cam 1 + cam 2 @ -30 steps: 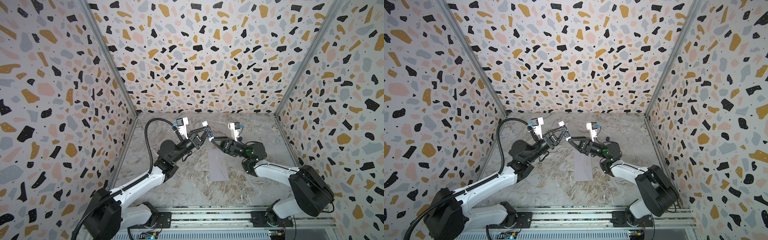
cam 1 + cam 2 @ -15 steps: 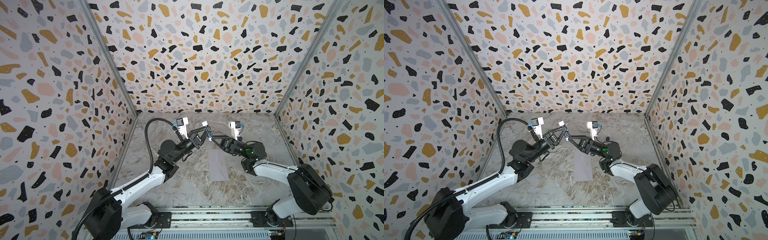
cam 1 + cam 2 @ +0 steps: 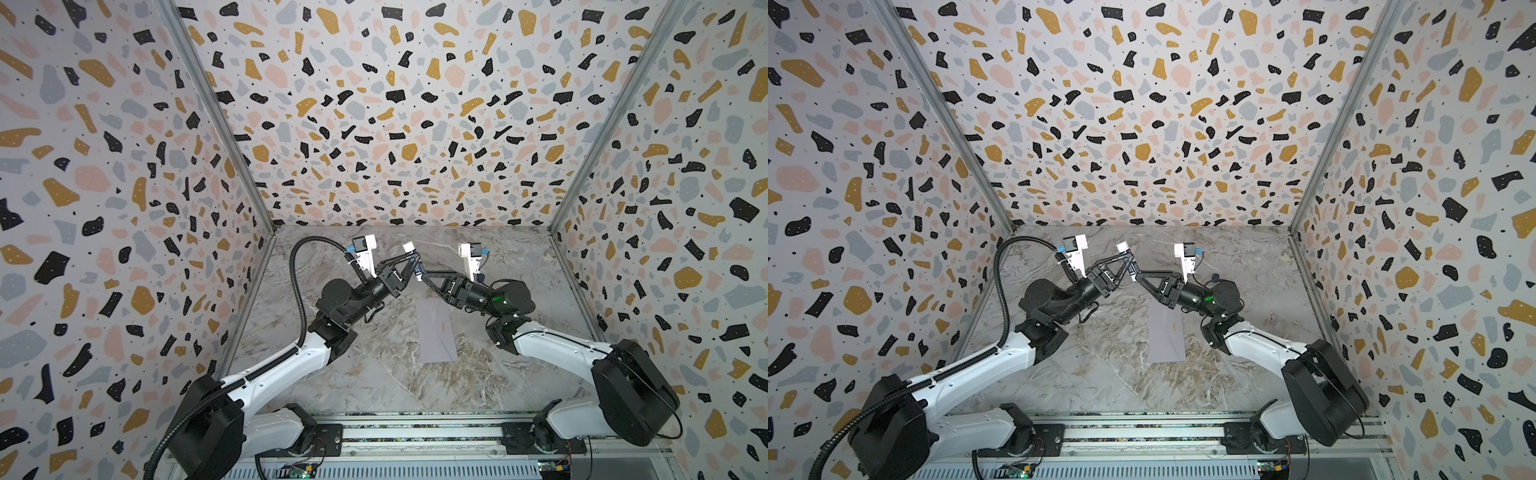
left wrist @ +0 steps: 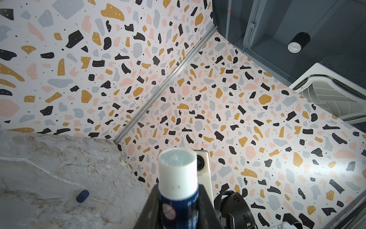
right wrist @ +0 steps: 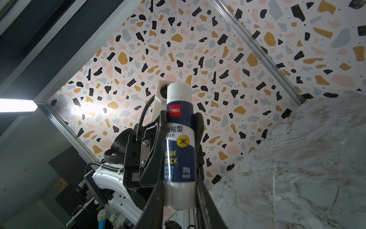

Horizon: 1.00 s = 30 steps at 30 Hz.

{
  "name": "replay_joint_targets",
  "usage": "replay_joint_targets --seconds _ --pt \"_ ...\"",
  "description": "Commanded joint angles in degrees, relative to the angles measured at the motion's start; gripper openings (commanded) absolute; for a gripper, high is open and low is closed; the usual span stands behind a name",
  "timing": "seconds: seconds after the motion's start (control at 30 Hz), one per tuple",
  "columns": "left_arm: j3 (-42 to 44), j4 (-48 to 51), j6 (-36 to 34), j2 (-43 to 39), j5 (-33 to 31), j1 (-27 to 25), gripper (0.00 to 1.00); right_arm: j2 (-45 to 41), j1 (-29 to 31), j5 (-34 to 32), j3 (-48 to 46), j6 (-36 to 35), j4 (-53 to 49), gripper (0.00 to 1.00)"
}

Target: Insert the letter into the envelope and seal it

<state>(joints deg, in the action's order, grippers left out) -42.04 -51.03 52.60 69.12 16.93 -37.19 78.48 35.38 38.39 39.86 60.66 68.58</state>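
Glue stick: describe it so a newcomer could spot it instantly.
Over the marble table, look beyond the lavender-grey envelope to where both arms meet in mid-air. The glue stick is pinched there between left gripper and right gripper: the only white-and-navy tube, uncapped end up.

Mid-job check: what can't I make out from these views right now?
- Letter: in no view; whether it is inside the envelope cannot be told.
- Envelope's far edge: partly hidden by the right gripper in both top views; flap state unclear.
- Envelope's print: too small in a top view.
- Dark blue thing on the table: blurred in the left wrist view.
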Motion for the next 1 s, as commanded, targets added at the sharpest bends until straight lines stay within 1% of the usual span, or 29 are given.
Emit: replay_joint_targets --seconds 0.0,0.07,0.17,0.3,0.47,0.57,0.73,0.97 --pt "-1.38 -0.77 -3.47 -0.13 0.91 -0.38 0.00 -4.70 1.24 -6.10 4.42 -11.37 -13.81 0.09" --pt "-1.46 -0.21 -3.97 -0.13 0.78 -0.51 0.00 -6.53 2.52 -9.44 6.34 -16.96 -21.20 0.08" --pt "-1.46 0.62 -4.72 -0.14 0.53 -0.68 0.00 -8.45 4.40 -14.36 9.07 -24.11 -29.54 0.07" --pt "-1.55 1.21 -5.27 0.04 0.26 -0.94 0.00 -9.99 7.43 -21.71 12.29 -32.31 -37.85 0.06" --pt "-1.77 2.01 -6.00 0.18 -0.02 -1.22 0.00 -10.06 12.92 -33.47 16.97 -42.48 -47.13 0.05" --pt "-1.82 2.29 -6.20 0.23 -0.13 -1.39 0.00 -9.28 17.08 -41.97 19.62 -48.39 -51.02 0.04" --pt "-1.94 2.44 -6.44 0.44 -0.31 -1.57 0.00 -6.64 23.88 -55.59 23.75 -57.34 -54.60 0.04" --pt "-1.94 2.60 -6.63 0.56 -0.35 -1.75 0.00 -1.21 31.97 -72.37 28.10 -70.15 -54.48 0.03"
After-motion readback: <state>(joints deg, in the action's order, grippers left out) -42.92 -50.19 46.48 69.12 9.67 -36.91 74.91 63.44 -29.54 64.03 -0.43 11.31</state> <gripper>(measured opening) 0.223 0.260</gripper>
